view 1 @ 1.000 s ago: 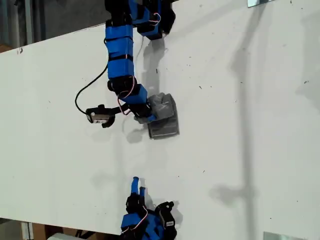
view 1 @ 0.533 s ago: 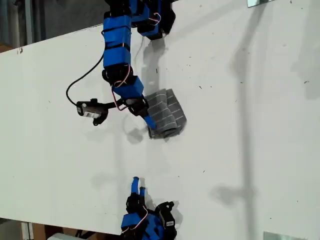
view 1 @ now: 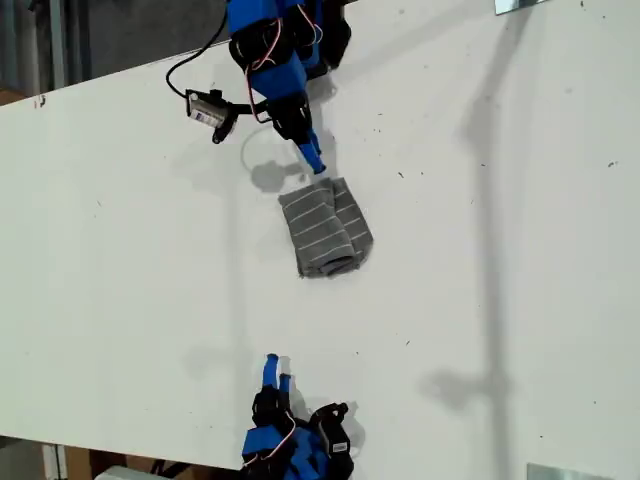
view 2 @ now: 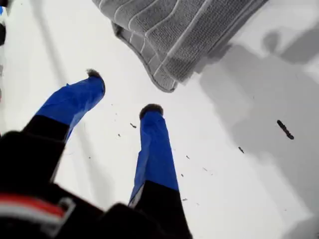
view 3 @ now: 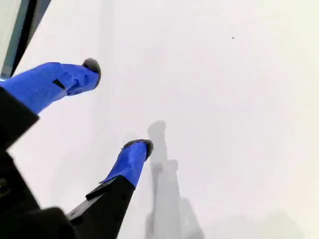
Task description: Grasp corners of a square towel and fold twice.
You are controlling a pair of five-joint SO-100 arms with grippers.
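The dark grey, pale-striped soft towel [view 1: 325, 228] lies folded mid-frame on the white table [view 1: 500, 250] in the exterior view. My first gripper [view 1: 316, 163] hangs spread and empty just above it in that frame. My second gripper [view 1: 272, 368], also spread, sits near the bottom edge.

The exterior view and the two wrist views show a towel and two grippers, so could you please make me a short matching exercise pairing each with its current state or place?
Column one:
1. the towel
2. my first gripper
3. my second gripper
4. the table

Column two:
A. open over bare surface, no cloth in its wrist view
B. white, with small dark specks
C. folded into a small bundle, lying free
D. open, empty, just short of the cloth's edge

Pairs: 1-C, 2-D, 3-A, 4-B
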